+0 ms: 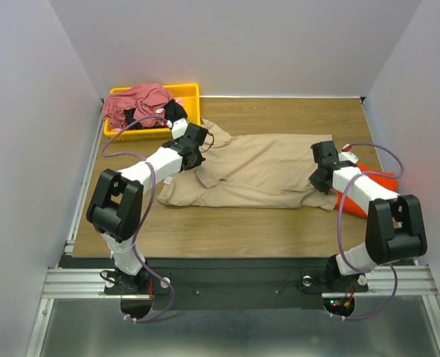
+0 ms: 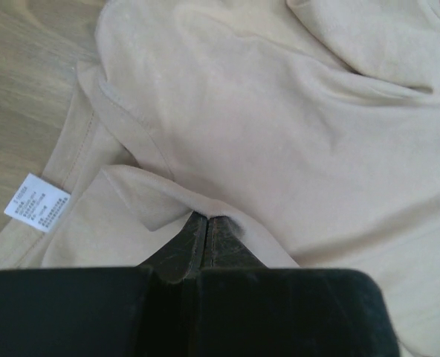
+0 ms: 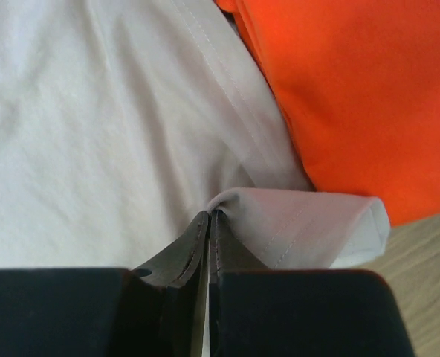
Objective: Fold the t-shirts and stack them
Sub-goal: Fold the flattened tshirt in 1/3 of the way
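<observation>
Crosswise, the tan shirt (image 1: 264, 167) stretches between both arms: the left gripper (image 1: 198, 149) pinches its left end, the right gripper (image 1: 320, 175) its right.

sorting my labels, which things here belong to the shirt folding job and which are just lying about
Job: tan t-shirt, pinched by the left hand and right hand; orange-red t-shirt; rose-red t-shirt and black t-shirt, heaped in the yellow bin.
Lying about: yellow bin; wooden table.
</observation>
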You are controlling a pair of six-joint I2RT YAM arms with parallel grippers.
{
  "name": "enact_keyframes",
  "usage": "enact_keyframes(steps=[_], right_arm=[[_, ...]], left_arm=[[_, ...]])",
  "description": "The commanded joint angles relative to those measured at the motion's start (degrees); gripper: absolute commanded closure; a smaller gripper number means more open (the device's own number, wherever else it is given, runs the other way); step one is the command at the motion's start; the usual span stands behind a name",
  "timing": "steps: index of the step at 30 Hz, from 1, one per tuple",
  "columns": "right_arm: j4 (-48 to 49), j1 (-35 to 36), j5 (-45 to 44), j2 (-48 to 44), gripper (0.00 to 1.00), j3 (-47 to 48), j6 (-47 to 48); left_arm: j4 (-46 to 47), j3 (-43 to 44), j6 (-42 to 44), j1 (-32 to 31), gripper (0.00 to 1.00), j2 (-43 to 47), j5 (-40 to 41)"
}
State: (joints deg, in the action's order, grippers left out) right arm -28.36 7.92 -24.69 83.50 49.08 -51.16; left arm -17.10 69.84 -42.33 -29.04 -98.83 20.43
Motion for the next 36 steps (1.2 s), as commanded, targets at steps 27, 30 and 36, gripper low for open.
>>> enact_keyframes(steps=[27,30,36], right_arm=[[5.8,0.1,-0.3,-1.1,0.85,2.4,8.6],[5.8,0.1,-3.3,4.6,0.60,7.1,10.3],[5.7,0.1,1.3,6.8,0.00,10.9,14.0]], left_arm=[[3.9,0.8,-0.7,3.3,1.00,2.0,1.0],[3.7,5.6,0.0,4.2,0.50,-2.2,0.8],[1.2,10.5,1.5,4.3,0.01,-1.9,0.9]])
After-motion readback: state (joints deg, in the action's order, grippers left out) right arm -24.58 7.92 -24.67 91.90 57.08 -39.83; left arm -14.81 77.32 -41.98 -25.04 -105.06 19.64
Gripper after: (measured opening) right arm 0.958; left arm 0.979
